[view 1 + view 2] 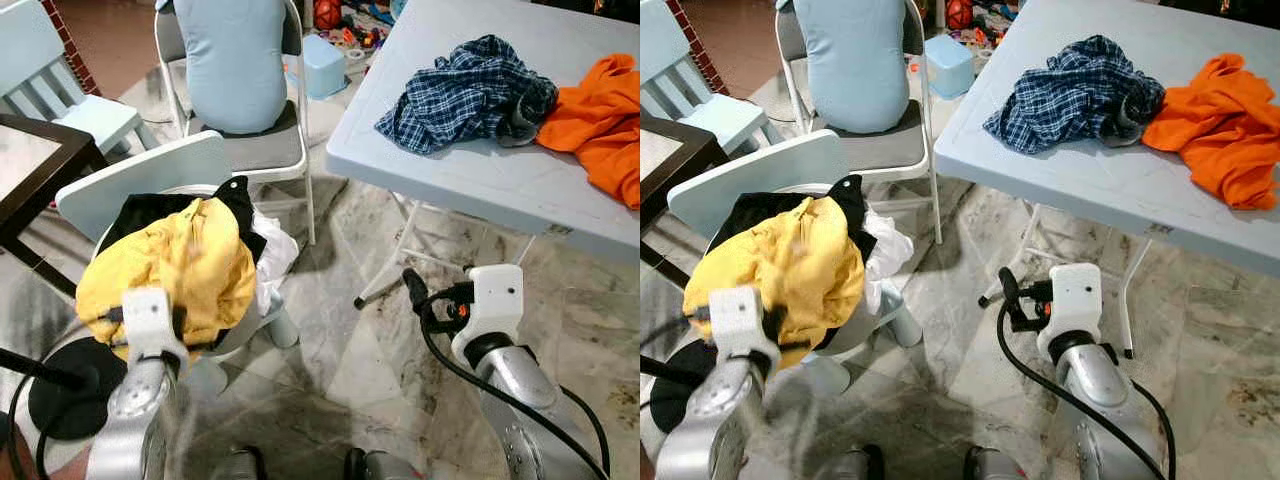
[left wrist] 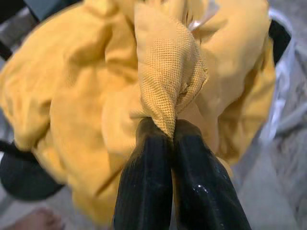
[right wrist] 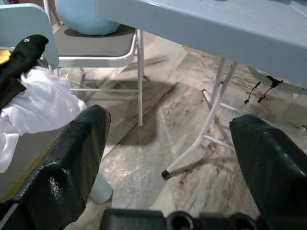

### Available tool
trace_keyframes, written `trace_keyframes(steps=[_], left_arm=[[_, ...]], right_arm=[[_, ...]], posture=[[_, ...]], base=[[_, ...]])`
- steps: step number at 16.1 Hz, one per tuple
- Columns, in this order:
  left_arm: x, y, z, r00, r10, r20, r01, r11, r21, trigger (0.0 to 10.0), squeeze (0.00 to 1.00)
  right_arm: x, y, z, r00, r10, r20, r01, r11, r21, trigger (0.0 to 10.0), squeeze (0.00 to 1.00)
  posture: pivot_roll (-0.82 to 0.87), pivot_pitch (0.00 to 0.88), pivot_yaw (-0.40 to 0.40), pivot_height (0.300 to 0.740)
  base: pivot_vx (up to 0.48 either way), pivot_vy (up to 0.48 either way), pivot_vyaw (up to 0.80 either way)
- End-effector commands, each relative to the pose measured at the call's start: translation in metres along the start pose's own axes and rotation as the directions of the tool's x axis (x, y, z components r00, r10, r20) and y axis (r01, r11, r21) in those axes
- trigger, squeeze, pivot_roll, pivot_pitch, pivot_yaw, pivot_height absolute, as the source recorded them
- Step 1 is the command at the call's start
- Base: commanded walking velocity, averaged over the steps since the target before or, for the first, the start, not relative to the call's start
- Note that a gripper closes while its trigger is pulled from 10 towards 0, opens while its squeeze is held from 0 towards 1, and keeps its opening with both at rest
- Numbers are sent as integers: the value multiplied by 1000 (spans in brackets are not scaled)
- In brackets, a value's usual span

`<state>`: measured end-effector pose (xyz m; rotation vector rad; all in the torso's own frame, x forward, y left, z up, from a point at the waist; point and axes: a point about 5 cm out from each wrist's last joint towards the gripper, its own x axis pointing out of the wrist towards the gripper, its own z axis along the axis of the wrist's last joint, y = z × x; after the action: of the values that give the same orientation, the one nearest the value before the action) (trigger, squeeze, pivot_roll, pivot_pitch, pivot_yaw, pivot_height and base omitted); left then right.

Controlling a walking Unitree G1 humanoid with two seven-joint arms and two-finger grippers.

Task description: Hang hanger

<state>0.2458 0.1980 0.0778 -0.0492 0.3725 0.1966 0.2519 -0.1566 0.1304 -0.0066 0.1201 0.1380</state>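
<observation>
Yellow shirt (image 2: 96,96) bunched on the small chair (image 1: 140,180), and the left gripper (image 2: 168,129) is clenched on a fold of it, probably to lift it for hanging. No hanger anywhere I can spot. Left wrist view shows that pinch up close; head views don't. Right gripper (image 3: 168,158) hangs spread wide over the floor (image 1: 380,340), holding nothing.

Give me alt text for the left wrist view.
The left claw, its two black fingers shut, pinches a fold of the yellow garment, whose bunched cloth lies behind. A strip of marbled floor shows at one edge.
</observation>
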Motion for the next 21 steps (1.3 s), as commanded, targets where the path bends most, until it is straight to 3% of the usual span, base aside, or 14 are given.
trace_keyframes(steps=[1, 2, 4, 5, 6, 9, 10, 12, 15, 18, 19, 20, 21], left_arm=[[-5, 8, -1, 999, 25, -26, -25, 1000, 7, 0, 0], [-7, 15, -6, 997, 46, -58, -43, 998, 44, 0, 0], [-9, 23, -14, 993, 62, -105, -54, 995, 78, 4667, 0], [-9, 24, -15, 994, 54, -99, -43, 993, 112, 8392, 0], [-8, 24, -18, 993, 43, -109, -26, 988, 151, 10000, 0], [-7, 19, -25, 990, -11, -140, 50, 959, 278, 10000, 0], [-10, 19, -33, 982, -44, -184, 103, 942, 319, 10000, 1000], [-17, 25, -42, 969, -46, -244, 125, 939, 322, 10000, 1000], [-33, 36, -45, 968, -30, -249, 128, 915, 384, 10000, 1000], [-39, 42, -37, 988, -19, -152, 82, 903, 421, 10000, 1000], [-38, 37, -27, 995, -47, -85, 80, 888, 453, 10000, 1000], [-33, 17, -8, 986, -166, 12, 135, 840, 525, 10000, 1000], [-29, 5, -4, 975, -223, 14, 181, 824, 537, 10000, 1000]], right_arm=[[-3, 0, -3, 1000, 0, -6, 0, 1000, -8, 10000, 0], [-2, 0, -4, 1000, 4, -6, -4, 1000, -13, 10000, 0], [-1, -2, -4, 1000, 5, -3, -5, 1000, -20, 10000, 0], [0, -2, -3, 1000, 5, -2, -5, 1000, -22, 10000, 0], [2, -3, -3, 1000, 7, 0, -7, 1000, -25, 10000, 0], [3, -4, -2, 1000, 16, 2, -16, 999, -44, 10000, 0], [3, -5, -2, 1000, 16, 2, -15, 999, -46, 10000, 0], [4, -5, -1, 1000, 15, 4, -15, 999, -49, 10000, 0], [4, -5, -3, 1000, 20, 1, -20, 999, -49, 10000, 0], [5, -4, -4, 1000, 23, -1, -23, 999, -49, 10000, 0], [5, -4, -4, 1000, 24, 0, -24, 998, -50, 10000, 0], [6, -4, -4, 1000, 25, 1, -25, 998, -50, 10000, 0], [7, -3, -4, 1000, 26, 1, -26, 998, -51, 10000, 0]], posture=[[12, 136, -6, 740], [15, 133, -7, 740], [18, 129, -13, 740], [18, 128, -14, 740], [16, 126, -19, 740], [10, 122, -30, 740], [11, 121, -31, 740], [10, 123, -30, 740], [20, 126, -27, 740], [23, 125, -27, 740], [24, 125, -29, 740], [26, 124, -32, 740], [26, 124, -32, 740]], base=[[0, 0, 0], [0, 0, 0], [0, 0, 0], [0, 0, 0], [0, 0, 0], [0, 0, 0], [0, 0, 0], [0, 0, 0], [0, 0, 0], [0, 0, 0], [0, 0, 0], [0, 0, 0], [0, 0, 0]])
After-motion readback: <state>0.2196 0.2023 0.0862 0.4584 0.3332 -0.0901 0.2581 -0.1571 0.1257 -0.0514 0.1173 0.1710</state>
